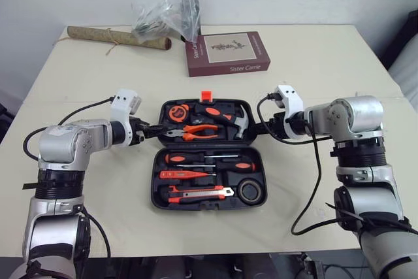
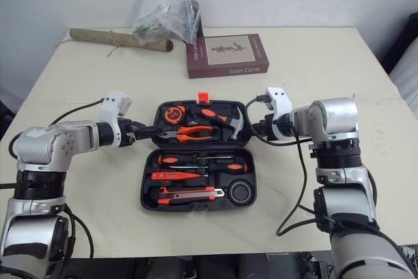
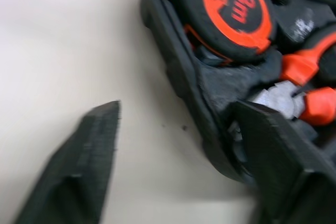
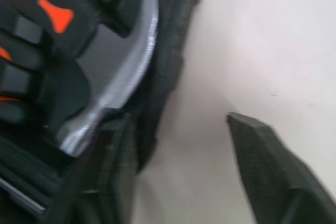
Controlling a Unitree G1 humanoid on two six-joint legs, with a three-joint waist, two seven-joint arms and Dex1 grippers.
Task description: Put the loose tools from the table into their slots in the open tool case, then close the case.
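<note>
The tape measure (image 3: 236,9) runs past the left wrist view's edge.

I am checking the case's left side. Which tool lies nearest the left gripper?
The pliers: their metal nose points at the left gripper, while the tape measure sits farther back.

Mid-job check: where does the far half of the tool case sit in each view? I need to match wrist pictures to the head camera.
Left eye view: far half of the case, mid-picture.
Right eye view: same place.
Left wrist view: its wall between the open left gripper fingers.
Right wrist view: its wall between the open right gripper fingers.
Landmarks: tape measure at its left end, hammer head at its right.
</note>
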